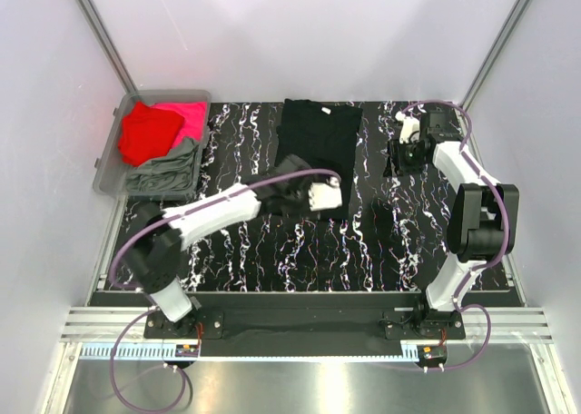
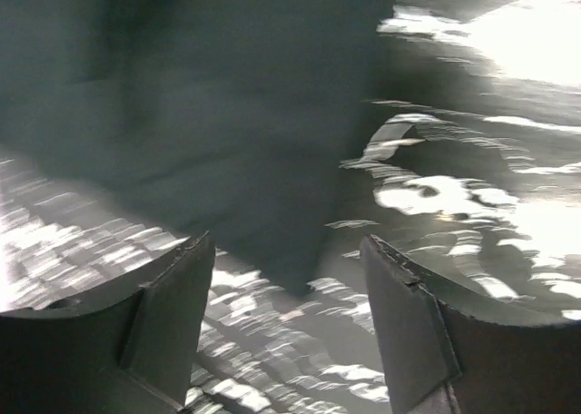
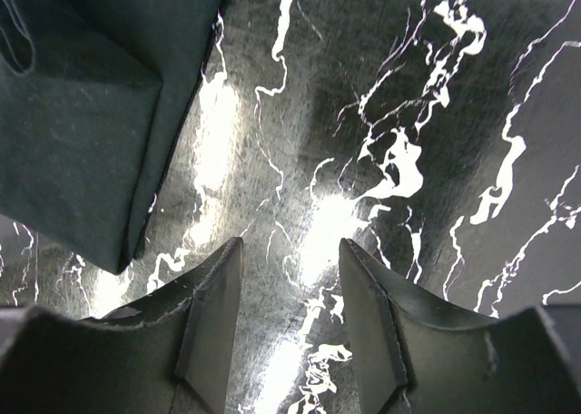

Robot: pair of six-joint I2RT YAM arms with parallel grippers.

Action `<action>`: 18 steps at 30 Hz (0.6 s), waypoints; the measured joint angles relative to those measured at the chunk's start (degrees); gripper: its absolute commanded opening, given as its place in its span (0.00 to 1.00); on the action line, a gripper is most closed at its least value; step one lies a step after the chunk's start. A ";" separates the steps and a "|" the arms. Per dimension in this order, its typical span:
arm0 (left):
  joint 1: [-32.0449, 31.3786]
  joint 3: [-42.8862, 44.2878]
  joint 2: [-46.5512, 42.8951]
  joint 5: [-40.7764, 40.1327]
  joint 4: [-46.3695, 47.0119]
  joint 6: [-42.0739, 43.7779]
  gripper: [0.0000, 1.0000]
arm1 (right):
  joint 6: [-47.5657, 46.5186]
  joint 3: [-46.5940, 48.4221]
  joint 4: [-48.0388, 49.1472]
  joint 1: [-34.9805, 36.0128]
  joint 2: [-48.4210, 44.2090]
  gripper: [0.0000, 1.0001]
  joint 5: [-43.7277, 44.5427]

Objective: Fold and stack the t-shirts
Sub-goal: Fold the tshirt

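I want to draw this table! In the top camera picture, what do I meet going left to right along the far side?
bin → black shirt → right gripper

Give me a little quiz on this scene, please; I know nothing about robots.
1. True or false: the black t-shirt lies inside the bin.
2. Which gripper hangs over the black t-shirt's near edge? A the left gripper, B the right gripper, C neither.
3. Fill in: the shirts in the bin are red, pink and ____.
Key: 1 false, it lies on the table; 2 A; 3 grey-green.
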 measured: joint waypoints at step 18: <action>-0.46 10.54 19.45 5.01 -2.29 -5.29 0.66 | -1.68 -3.61 -0.81 0.00 -2.78 0.54 0.11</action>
